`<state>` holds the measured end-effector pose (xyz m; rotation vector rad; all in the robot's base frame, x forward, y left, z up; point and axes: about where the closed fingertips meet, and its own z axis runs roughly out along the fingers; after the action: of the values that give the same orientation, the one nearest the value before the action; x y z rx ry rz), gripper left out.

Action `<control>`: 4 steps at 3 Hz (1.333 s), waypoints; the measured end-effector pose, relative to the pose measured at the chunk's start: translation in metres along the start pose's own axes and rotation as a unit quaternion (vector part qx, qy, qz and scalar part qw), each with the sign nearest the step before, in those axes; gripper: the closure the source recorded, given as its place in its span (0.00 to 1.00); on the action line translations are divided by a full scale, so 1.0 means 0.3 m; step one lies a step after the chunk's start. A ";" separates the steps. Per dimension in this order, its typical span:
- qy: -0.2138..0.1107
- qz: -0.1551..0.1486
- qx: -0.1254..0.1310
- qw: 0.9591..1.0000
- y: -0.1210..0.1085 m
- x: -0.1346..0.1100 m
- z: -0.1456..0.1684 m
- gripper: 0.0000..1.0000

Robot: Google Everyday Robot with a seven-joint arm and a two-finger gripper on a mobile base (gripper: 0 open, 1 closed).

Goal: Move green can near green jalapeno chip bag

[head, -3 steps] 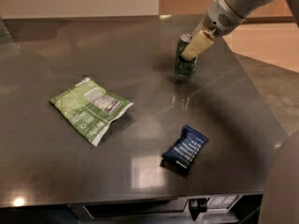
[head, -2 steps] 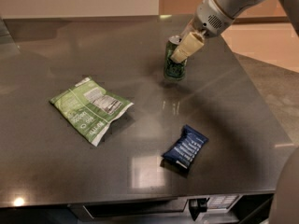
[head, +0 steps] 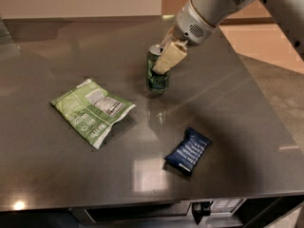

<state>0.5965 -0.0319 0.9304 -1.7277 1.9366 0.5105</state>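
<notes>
The green can (head: 157,79) is upright, at or just above the dark table, in the middle of the view. My gripper (head: 164,61) reaches down from the upper right and is shut on the can's upper part, one cream finger (head: 168,59) across its front. The green jalapeno chip bag (head: 91,109) lies flat to the can's lower left, label side up, a short gap away.
A small dark blue packet (head: 188,150) lies toward the front, right of centre. The dark table (head: 237,108) ends at a front edge and a right edge, with floor beyond. My arm (head: 213,8) comes in from the top right.
My gripper has carried the green can to the left and toward the front, closer to the chip bag. The bag and the blue packet have not moved.
</notes>
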 end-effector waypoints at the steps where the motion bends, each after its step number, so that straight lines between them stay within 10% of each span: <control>1: 0.000 -0.020 -0.017 1.000 0.053 -0.042 0.060 1.00; 4: -0.004 -0.041 -0.030 0.999 0.116 -0.096 0.166 0.51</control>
<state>0.5699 0.0245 0.9056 -1.8309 1.8547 0.5483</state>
